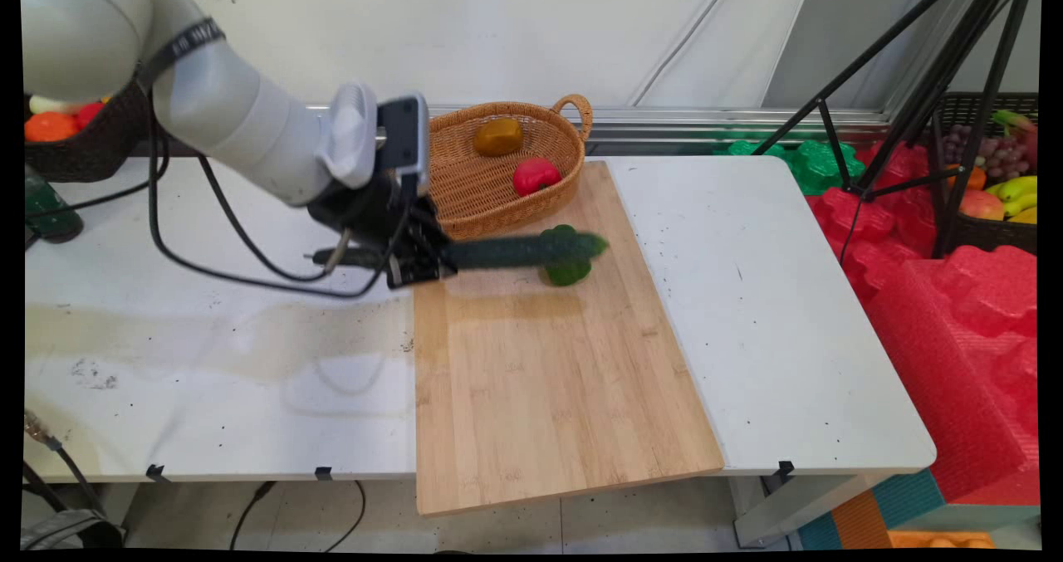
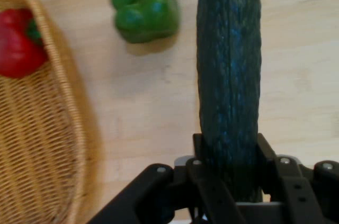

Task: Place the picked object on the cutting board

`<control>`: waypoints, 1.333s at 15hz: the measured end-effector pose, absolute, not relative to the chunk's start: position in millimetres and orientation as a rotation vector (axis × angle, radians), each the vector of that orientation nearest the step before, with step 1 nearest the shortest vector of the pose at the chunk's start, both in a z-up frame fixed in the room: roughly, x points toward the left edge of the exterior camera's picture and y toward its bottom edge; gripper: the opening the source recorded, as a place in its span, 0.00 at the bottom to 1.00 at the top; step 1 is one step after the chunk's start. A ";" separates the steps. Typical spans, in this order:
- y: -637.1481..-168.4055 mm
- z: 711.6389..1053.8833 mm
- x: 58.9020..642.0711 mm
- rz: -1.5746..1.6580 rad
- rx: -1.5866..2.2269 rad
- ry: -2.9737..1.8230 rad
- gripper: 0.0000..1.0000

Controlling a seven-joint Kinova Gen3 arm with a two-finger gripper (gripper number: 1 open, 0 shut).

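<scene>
In the main view the tool [image 1: 428, 255] sits left of centre, its fingers closed on one end of a long dark green cucumber [image 1: 523, 250]. The cucumber juts out level toward the right, raised over the far end of a bamboo cutting board [image 1: 548, 379], and its free tip hangs in front of a green bell pepper [image 1: 568, 270] lying on the board. Just behind, at upper centre, a wicker basket [image 1: 486, 201] with a loop handle rests partly on the board's far left corner; it holds a red bell pepper [image 1: 536, 175] and a brownish-yellow fruit [image 1: 498, 137]. The lower two thirds of the board lie bare, and its near edge overhangs the tabletop [image 1: 781, 313] toward the bottom of the frame. White tabletop runs on both sides of the board; the left stretch shows stains and a looping black cable [image 1: 224, 251]. A band around the arm carries lettering too small to read.

In the hand view the cucumber [image 2: 229, 86] rises from the clamped fingers [image 2: 206, 181] at bottom centre to the top edge, its skin rough and ridged. The green bell pepper [image 2: 145, 8] lies on the board [image 2: 302, 75] at upper left, apart from the cucumber. The basket [image 2: 47, 150] curves down the left edge with the red bell pepper [image 2: 18, 44] inside.
</scene>
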State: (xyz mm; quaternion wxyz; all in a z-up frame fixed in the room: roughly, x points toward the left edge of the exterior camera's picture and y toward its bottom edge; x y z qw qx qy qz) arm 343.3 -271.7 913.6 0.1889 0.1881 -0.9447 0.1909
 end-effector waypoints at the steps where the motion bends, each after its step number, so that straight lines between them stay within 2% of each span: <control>1: -266.7 907.9 337.1 0.520 0.512 -2.665 0.00; 7: -255.5 873.8 301.2 0.447 0.408 -2.710 0.00; 20: -271.0 816.4 254.1 0.331 0.214 -2.734 0.00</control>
